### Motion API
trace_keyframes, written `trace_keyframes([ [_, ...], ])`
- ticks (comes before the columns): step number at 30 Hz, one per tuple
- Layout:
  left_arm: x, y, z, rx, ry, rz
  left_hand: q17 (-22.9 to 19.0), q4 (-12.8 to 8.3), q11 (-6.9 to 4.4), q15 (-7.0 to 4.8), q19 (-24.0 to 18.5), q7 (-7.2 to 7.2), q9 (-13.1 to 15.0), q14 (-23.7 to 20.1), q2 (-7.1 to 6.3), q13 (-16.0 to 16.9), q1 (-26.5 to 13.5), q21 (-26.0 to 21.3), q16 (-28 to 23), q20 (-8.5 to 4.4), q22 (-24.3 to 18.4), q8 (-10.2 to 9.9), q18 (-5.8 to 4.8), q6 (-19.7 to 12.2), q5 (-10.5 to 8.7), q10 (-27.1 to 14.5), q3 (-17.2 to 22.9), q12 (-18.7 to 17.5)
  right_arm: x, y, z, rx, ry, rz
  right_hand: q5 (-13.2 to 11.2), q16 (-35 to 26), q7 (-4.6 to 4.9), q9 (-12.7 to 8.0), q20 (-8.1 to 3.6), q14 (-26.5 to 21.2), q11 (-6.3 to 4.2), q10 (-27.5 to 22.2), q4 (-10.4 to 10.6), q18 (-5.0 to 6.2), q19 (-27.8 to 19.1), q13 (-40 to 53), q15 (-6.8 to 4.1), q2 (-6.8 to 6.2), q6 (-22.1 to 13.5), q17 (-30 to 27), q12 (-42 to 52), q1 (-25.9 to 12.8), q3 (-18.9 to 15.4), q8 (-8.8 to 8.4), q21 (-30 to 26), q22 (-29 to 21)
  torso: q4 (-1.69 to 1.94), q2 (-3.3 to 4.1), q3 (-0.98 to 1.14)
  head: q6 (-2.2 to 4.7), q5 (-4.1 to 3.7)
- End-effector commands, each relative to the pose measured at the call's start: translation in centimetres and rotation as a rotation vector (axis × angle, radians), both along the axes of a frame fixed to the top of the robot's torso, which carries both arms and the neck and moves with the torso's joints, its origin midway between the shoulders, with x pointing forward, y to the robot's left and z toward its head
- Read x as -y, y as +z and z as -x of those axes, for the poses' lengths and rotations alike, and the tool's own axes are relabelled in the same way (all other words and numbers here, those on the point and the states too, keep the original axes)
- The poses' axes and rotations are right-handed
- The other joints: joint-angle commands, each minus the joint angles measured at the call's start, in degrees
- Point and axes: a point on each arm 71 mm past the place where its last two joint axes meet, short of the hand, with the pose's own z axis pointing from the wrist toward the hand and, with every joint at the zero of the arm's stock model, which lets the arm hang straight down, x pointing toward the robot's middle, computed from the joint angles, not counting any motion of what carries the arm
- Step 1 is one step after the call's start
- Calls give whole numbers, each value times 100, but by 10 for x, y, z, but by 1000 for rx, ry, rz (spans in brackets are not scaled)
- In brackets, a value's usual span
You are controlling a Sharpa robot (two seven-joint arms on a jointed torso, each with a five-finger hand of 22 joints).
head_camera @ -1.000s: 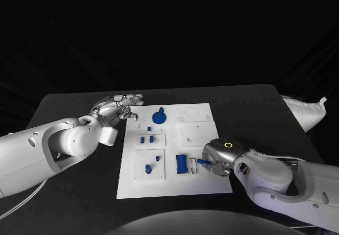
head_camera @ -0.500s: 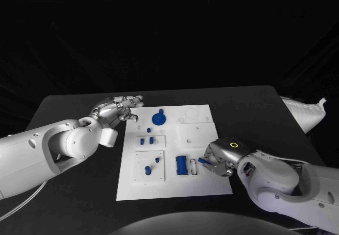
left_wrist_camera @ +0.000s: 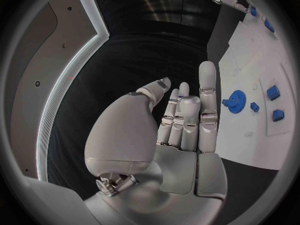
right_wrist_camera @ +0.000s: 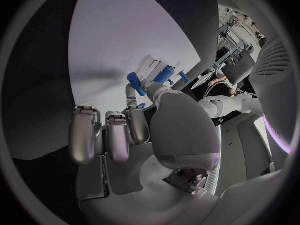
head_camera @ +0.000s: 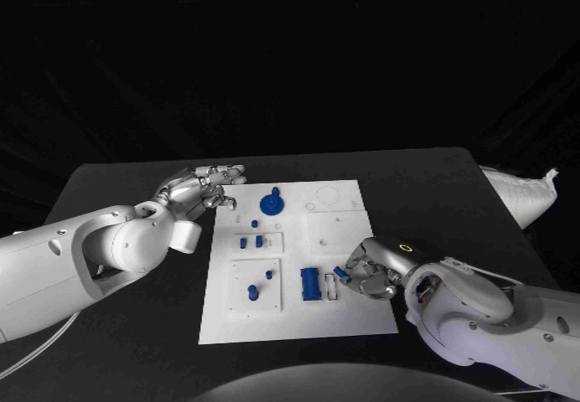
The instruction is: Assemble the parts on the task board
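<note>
The right hand [head_camera: 369,276] pinches a small blue part [head_camera: 342,272] over the task board [head_camera: 339,219]. Next: seat it in the slot [head_camera: 330,286] below. The left hand [head_camera: 203,186] is empty, fingers extended.

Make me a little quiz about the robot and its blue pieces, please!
1. True or false: the left hand is holding a blue piece.
2. Which hand is at the small blue part near the task board's right edge?
A. left
B. right
C. both
3. Fill in: the blue gear lies on the far end of the white ____.

Key:
1. False. The left hand has nothing in it and rests beside the board.
2. B. The right hand pinches it.
3. Task board.
</note>
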Motion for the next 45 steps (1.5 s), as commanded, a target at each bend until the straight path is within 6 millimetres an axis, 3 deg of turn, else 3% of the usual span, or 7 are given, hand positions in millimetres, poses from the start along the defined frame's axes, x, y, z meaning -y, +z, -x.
trace_keyframes([
  [1, 3, 1, 1, 9, -28, 11, -5, -14, 13, -2, -43, 7, -6, -34, 33, 7, -8, -36, -20, -9, -5, 12, 94, -45, 17, -37, -5, 12, -1, -6, 1, -94, -35, -39, 101, 18, -64, 20, -25, 545, -27, 271, 11, -60, 153, 771, -42, -4, 124, 1264, -6, -105, -53, -18, 29, 5, -3, 4, 1, -11, 10],
  [6, 3, 1, 1, 9, -28, 8, -12, -24, 12, -2, -47, 7, -5, -40, 29, 6, 4, -38, -22, -9, -7, 14, 94, -47, 17, -42, -4, 19, -4, -8, 2, -113, -25, -36, 181, 21, -65, 29, -25, 546, -27, 282, 17, -59, 152, 790, -42, -16, 137, 1269, 25, -168, -113, -23, 28, 3, 4, -3, 1, -17, 18],
  [26, 4, 1, 2, 9, -35, 5, -19, -58, 11, -5, -52, 7, -4, -49, 54, 6, 59, -40, -19, -11, -12, 24, 96, -48, 24, -55, 27, 45, -12, -11, 3, -163, -21, -59, 1040, 60, -126, 124, -58, 558, -75, 354, 204, -74, 176, 928, -81, 91, 313, 1328, 246, -634, -779, 9, 86, 95, -3, -1, 1, -26, 22],
  [45, 5, 2, 3, 10, -48, 4, -28, -64, 11, -5, -53, 8, -3, -54, 57, 6, 67, -40, -22, -11, -13, 27, 97, -47, 24, -59, 33, 51, -13, -19, -2, -200, -22, -45, 1183, 54, -140, 157, -68, 556, -87, 342, 276, -73, 174, 889, -92, 160, 335, 1319, 149, -705, -956, 19, 83, 93, -1, 0, -5, -23, 27],
])
